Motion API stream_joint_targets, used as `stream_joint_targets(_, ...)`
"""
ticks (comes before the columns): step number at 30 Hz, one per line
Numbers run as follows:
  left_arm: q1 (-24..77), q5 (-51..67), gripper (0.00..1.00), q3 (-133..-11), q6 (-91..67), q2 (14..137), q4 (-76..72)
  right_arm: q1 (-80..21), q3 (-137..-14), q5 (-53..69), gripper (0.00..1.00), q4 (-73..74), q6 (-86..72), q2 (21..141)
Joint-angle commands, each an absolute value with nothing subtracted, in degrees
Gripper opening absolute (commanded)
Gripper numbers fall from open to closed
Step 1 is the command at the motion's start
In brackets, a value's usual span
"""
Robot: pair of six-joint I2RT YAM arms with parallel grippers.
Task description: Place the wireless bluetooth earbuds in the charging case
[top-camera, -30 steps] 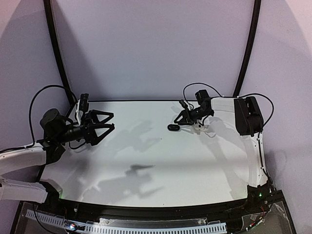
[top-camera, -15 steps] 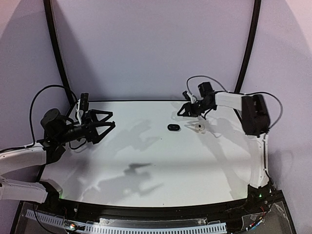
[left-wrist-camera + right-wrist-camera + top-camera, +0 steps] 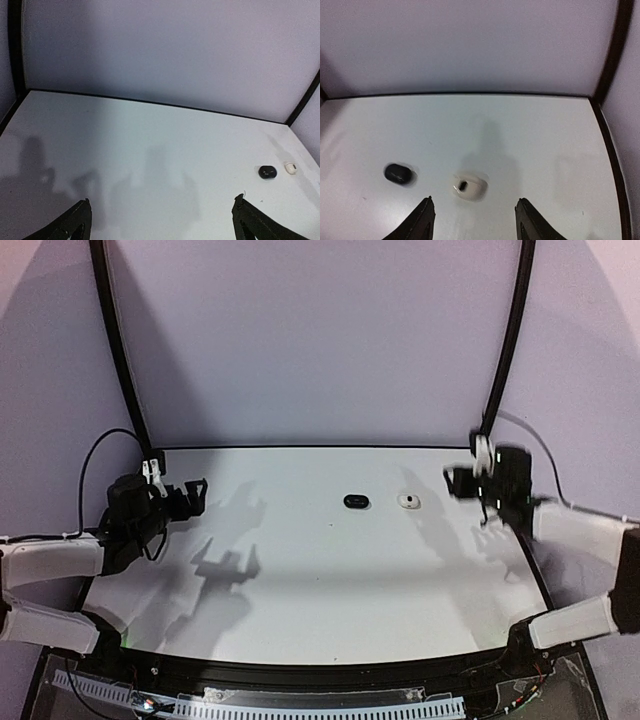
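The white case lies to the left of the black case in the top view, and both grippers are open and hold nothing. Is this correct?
Not fully. In the top external view the white case lies to the right of the black case, not to the left. The rest stands: the left gripper and the right gripper are open and hold nothing.

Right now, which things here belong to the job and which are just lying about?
Job: black case, white case, left gripper, right gripper, both open; no loose earbuds visible.
Just there: table, black frame poles.
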State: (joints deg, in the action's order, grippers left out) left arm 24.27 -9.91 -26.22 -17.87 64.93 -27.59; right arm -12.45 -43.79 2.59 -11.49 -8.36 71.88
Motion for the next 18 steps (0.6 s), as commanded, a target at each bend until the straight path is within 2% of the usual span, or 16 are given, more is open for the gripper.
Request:
stream_joint_targets(1,24.1,-20.2,0.99,-25.3,-17.0,65.7,-24.6,-12.1,-26.7,-10.2,0.55,-20.4,-11.6,61.4)
stream_joint_targets(4,22.7,-26.0,0.99,-25.1,-14.0,67.3,-26.7,-11.9,-15.2,-14.9,0.61,-28.5,-10.6,51.6)
stream_joint_targets(9,19.2,-23.9,0.99,-22.4,-6.2,67.5,-36.6,-11.7,-10.9,-19.3,0.66,-27.0,-5.7,42.8)
stream_joint_targets(12,16.5,-21.2,0.98,-22.1,-5.3,66.9,-36.0,-11.7,-9.3,-18.9,0.67,-24.8,-5.5,39.7)
stream_joint_targets(18,16.1,-24.9,0.98,-20.8,-5.9,65.2,-36.4,-11.7,-5.9,-20.5,0.67,-25.5,-8.6,35.2)
